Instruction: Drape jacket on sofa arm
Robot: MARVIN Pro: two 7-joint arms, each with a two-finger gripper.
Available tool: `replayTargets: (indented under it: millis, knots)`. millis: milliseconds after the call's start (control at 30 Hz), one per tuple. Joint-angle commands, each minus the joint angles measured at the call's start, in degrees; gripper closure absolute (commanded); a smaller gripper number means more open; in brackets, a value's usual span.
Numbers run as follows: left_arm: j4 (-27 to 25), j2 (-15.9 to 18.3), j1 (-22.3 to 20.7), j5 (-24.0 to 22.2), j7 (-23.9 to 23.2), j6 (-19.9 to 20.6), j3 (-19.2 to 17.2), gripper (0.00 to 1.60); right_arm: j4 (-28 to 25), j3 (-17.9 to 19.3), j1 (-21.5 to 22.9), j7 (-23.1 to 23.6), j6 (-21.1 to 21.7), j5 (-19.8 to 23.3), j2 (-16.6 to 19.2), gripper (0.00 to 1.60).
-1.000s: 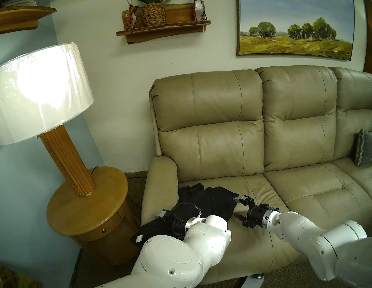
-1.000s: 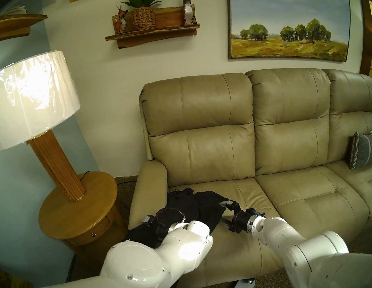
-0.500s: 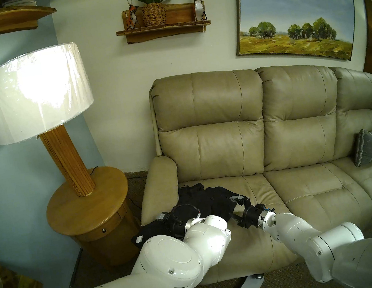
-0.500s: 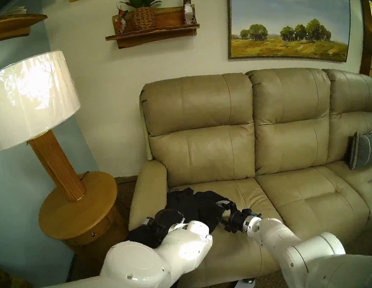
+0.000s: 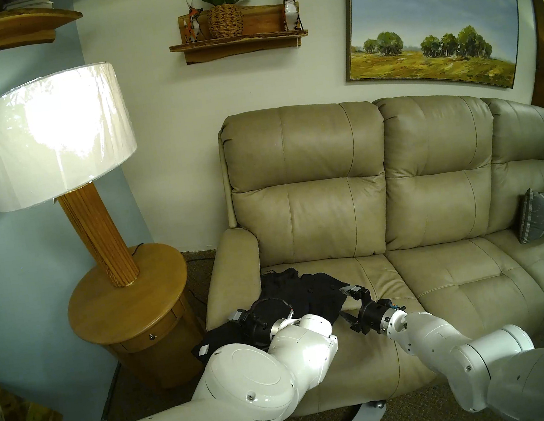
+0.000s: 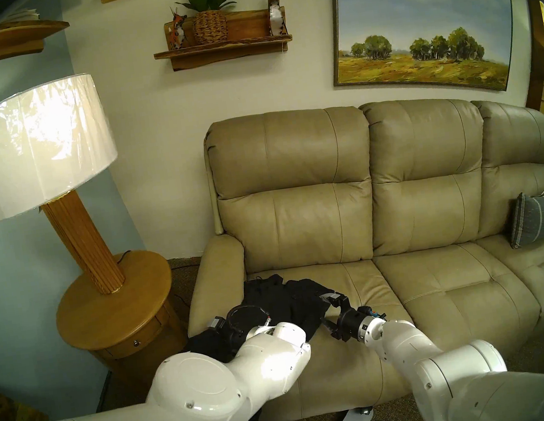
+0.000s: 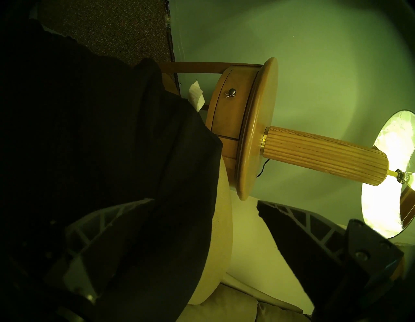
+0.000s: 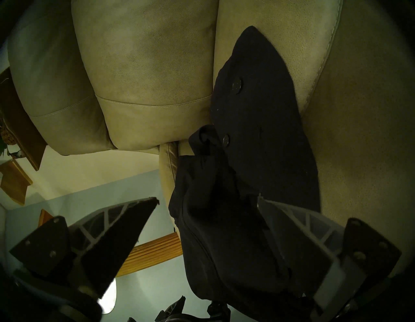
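Jacket [image 5: 289, 301], black and crumpled, lies on the leftmost seat cushion, one end spilling over the front of the sofa arm [image 5: 234, 272]. Left hand [image 7: 202, 224] and right hand [image 8: 207, 199] straddle its edges with jaws spread wide, gripping nothing.

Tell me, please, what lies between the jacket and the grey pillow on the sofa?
Only bare seat cushions lie between the jacket and the pillow; the head views show this best.

Black jacket [image 5: 295, 296] — crumpled beside sofa arm [image 5: 229, 272].
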Motion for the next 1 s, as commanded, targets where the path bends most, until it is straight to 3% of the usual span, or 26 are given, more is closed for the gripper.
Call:
replayTargets:
  millis: [0, 300, 967]
  knots:
    - [-0.1, -0.1, -1.5, 1.1, 0.4, 0.1, 1.4, 0.00, -0.1, 0.1, 0.3, 0.1, 0.3, 0.2, -0.9, 0.00]
    - [-0.1, -0.1, -1.6, 3.5, 2.7, 0.3, 4.7, 0.00, 0.3, 0.7, 0.2, 0.1, 0.6, 0.2, -0.1, 0.00]
    - [-0.1, -0.1, -1.5, 11.3, 11.7, 1.5, 16.5, 0.00, 0.5, 3.2, 0.4, 0.5, 1.7, 0.8, 2.4, 0.00]
